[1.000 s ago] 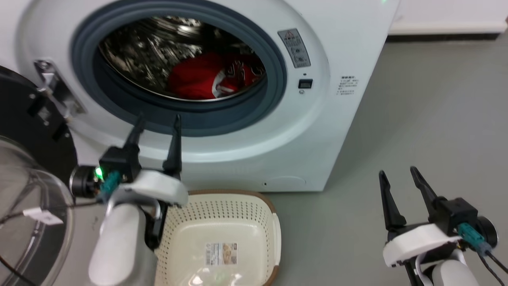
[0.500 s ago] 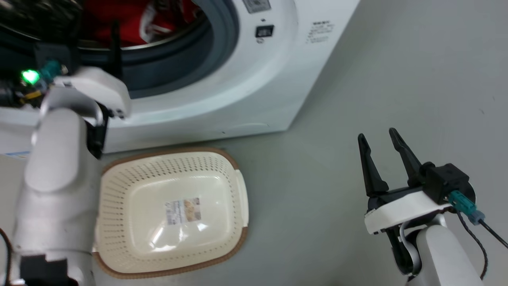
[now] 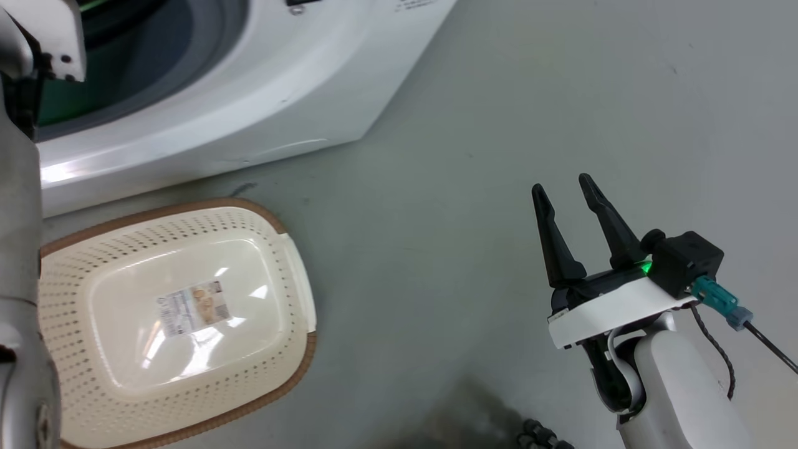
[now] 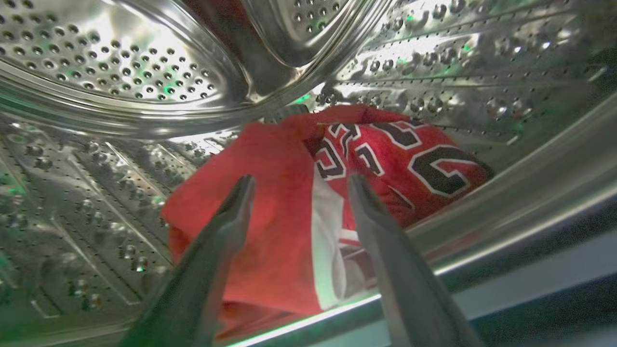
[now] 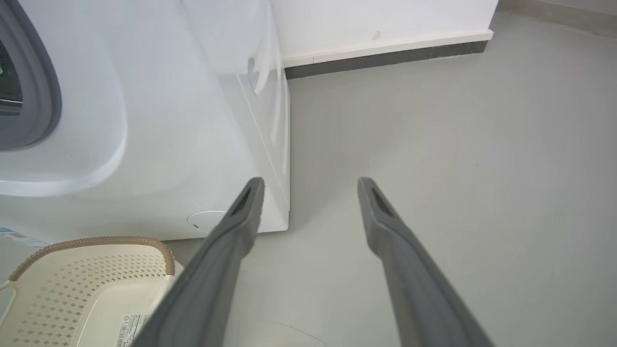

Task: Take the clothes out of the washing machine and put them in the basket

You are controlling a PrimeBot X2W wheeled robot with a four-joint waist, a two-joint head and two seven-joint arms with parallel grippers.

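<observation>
In the left wrist view the red clothes (image 4: 284, 202), with white trim and dark lettering, lie bunched on the floor of the steel drum (image 4: 111, 72). My left gripper (image 4: 296, 180) is inside the drum just short of them, open, with its fingers spread on either side of the fabric and nothing held. The washing machine (image 3: 249, 93) fills the head view's upper left. The cream basket (image 3: 162, 318) stands on the floor in front of it, holding nothing. My right gripper (image 3: 564, 190) hovers open over the floor to the right, away from both.
Grey floor (image 3: 467, 156) spreads to the right of the machine. A wall with a dark baseboard (image 5: 385, 55) runs behind it. The basket's corner (image 5: 87, 284) and the machine's front lower corner (image 5: 270, 212) lie just left of my right gripper.
The head camera has swung down and right, so the porthole has slid partly out of the picture. My left gripper has gone from in front of the porthole into the drum. The right gripper stays open.
</observation>
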